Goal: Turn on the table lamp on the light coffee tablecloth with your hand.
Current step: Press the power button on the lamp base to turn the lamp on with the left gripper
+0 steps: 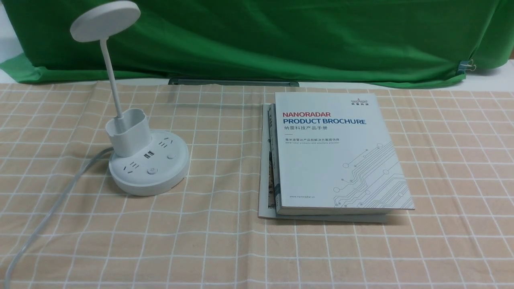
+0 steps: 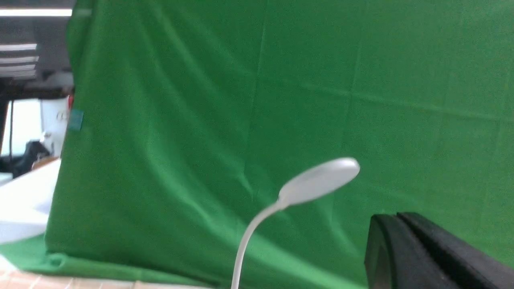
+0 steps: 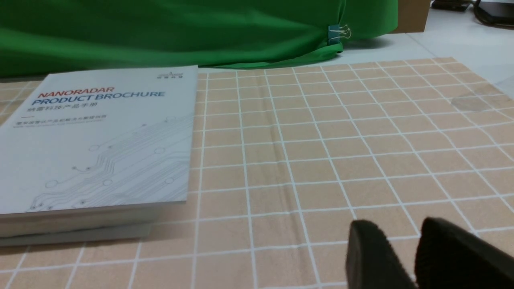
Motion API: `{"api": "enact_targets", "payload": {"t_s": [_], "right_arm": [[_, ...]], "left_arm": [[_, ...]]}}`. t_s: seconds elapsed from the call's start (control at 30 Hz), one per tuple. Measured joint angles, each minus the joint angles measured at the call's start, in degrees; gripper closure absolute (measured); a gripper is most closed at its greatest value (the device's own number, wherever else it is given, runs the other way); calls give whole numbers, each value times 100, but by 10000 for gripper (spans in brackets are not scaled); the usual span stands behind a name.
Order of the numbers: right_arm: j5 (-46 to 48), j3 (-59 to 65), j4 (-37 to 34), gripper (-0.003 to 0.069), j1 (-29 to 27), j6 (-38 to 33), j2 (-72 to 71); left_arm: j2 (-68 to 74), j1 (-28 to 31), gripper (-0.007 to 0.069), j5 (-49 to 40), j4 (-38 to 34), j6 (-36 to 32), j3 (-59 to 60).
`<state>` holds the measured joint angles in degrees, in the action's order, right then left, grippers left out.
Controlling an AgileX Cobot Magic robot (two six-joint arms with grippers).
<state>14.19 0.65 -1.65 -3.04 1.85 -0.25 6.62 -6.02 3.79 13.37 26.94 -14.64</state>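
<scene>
The white table lamp (image 1: 149,166) stands at the left on the light coffee tablecloth (image 1: 225,249), its round head (image 1: 105,21) raised on a thin neck and unlit. Its grey cord (image 1: 48,208) trails to the front left. Neither arm shows in the front view. In the left wrist view my left gripper (image 2: 395,216) is shut and empty, held high, with the lamp head (image 2: 319,180) ahead of it. In the right wrist view my right gripper (image 3: 401,226) hangs low over the tablecloth (image 3: 321,152), its jaws a little apart and empty.
A stack of brochures (image 1: 337,152) lies at the middle right of the cloth and also shows in the right wrist view (image 3: 100,140). A green draped cloth (image 1: 281,40) forms the backdrop, with a binder clip (image 1: 466,66) at its right.
</scene>
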Motion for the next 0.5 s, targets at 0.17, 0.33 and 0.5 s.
{"api": "enact_targets", "payload": {"t_s": [0.17, 0.33, 0.5], "right_arm": [[0, 0, 0, 418, 0, 0, 0], [0, 0, 0, 418, 0, 0, 0], [0, 0, 0, 418, 0, 0, 0]], "left_arm": [[725, 0, 603, -210, -255, 113, -102], [2190, 0, 603, -1795, -1549, -357, -596], [3898, 0, 603, -2966, -4103, -3151, -1151]]}}
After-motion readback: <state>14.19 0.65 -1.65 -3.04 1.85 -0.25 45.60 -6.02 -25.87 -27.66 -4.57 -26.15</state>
